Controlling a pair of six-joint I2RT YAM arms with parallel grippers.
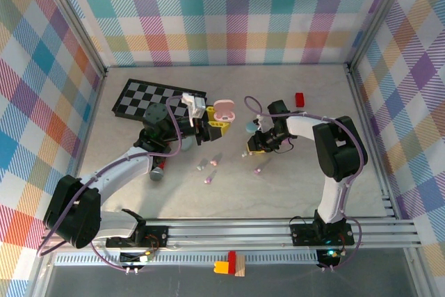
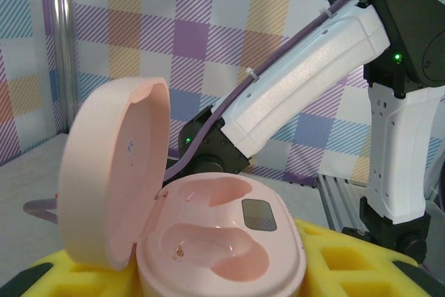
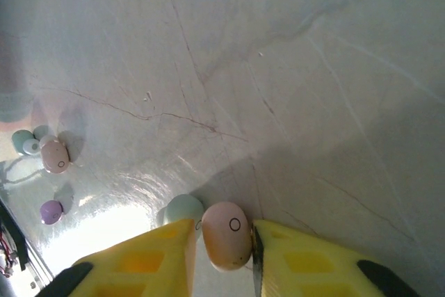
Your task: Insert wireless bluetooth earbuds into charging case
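Top external: L arm stretches to mid-table, the left gripper [image 1: 218,129] clamped on the pink charging case [image 1: 225,110], lid open. R arm bends inward, the right gripper [image 1: 252,145] low over the table [image 1: 313,193], near the case's right side. Left wrist cam: case sits btwn yellow fingers [image 2: 361,262], lid tipped up at left, both earbud wells unfilled. Right wrist cam: yellow fingers [image 3: 306,262] closing on a pink earbud [image 3: 226,236] lying on the table; pale-green earbud [image 3: 182,210] just beside it, partly behind one finger. More loose buds well apart at left, incl. second pink bud [image 3: 54,156] and purple bud [image 3: 50,211].
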